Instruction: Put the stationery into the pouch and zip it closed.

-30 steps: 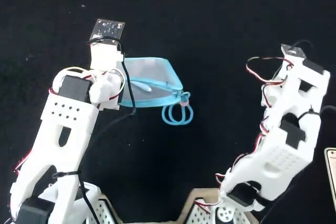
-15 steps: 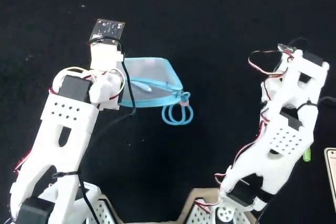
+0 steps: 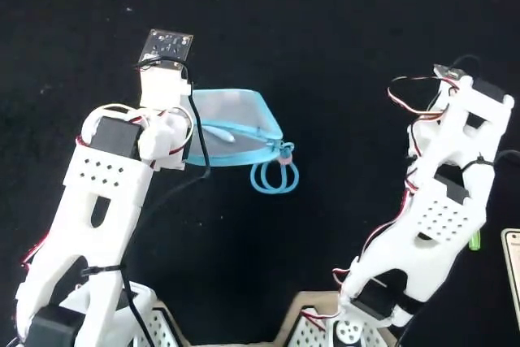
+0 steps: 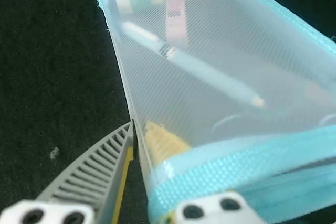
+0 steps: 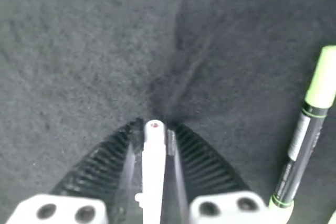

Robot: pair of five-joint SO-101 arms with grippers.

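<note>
At the lower edge of the high view the two arm bases sit side by side on the black cloth table (image 3: 325, 54). From the lower right the right arm (image 3: 439, 209) folds up along the right side of the frame. The right gripper (image 5: 153, 127) points down at the cloth, its dark ribbed fingers (image 5: 100, 171) drawn narrow and clamped on a slim white pen (image 5: 153, 161). The pen's end, marked with a small red dot, sticks out between them. Just beside that arm, near the right edge a little below the middle, a green marker (image 3: 474, 240) lies flat on the cloth, apart from the fingers. A pale card-like item (image 3: 512, 253) pokes in at the right edge. Farther up, the left arm (image 3: 97, 201) stretches from the lower left to the pouch (image 3: 236, 123). The pouch is translucent mesh with light blue zip tape and lies left of centre in the upper half of the frame. A light blue loop (image 3: 275, 176) trails from its right corner toward the middle. The left gripper (image 4: 137, 145) pinches the pouch's edge near one end of the zip tape, one grey finger (image 4: 100, 177) outside, the other hidden by the mesh. Through the mesh show a light blue pen (image 4: 210, 74), a pink piece (image 4: 176, 19), pale rolls (image 4: 126, 1), and something yellow (image 4: 163, 142) close to the fingers. Whether the zip is open I cannot tell.
</note>
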